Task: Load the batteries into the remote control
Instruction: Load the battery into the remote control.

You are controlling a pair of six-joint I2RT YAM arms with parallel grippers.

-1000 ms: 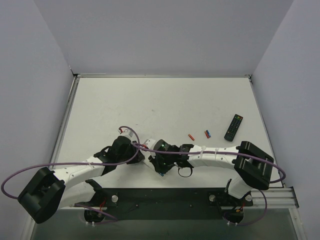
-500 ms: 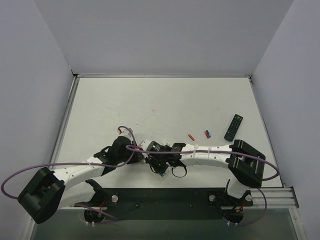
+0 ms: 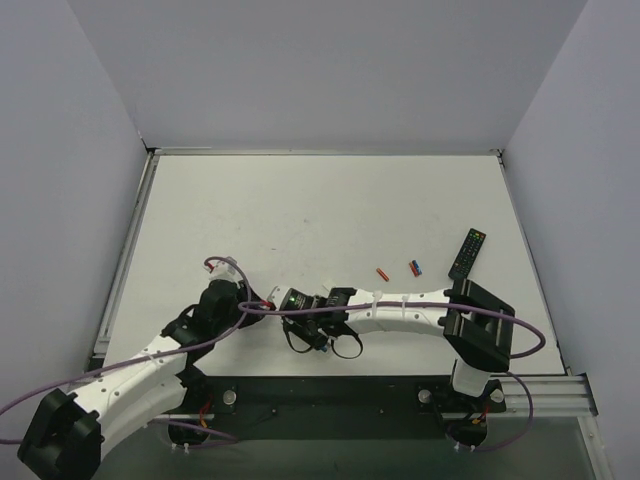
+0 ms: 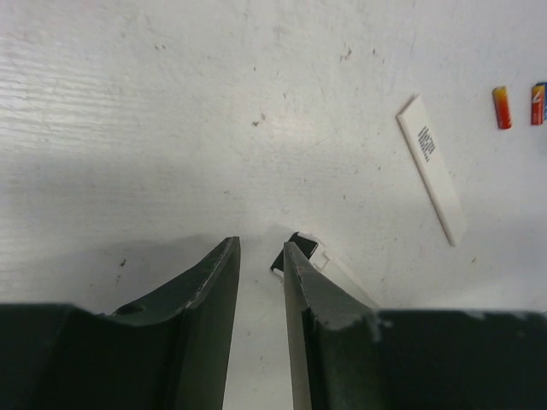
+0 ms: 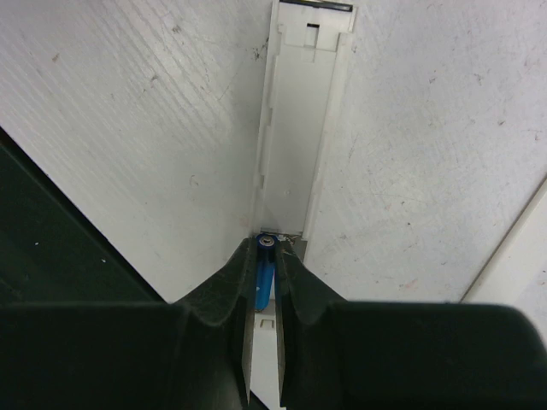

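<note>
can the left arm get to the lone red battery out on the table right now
Probably yes: the red battery lies bare on the table ahead of the left gripper, whose jaws hold nothing; the flat white strip lies beside the way.

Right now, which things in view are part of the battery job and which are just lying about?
Job: white remote, compartment open; blue battery, pinched in the right jaws; blue piece near the black remote, probably the second battery; loose white strip, likely the cover.
Lying about: black remote; red battery.
</note>
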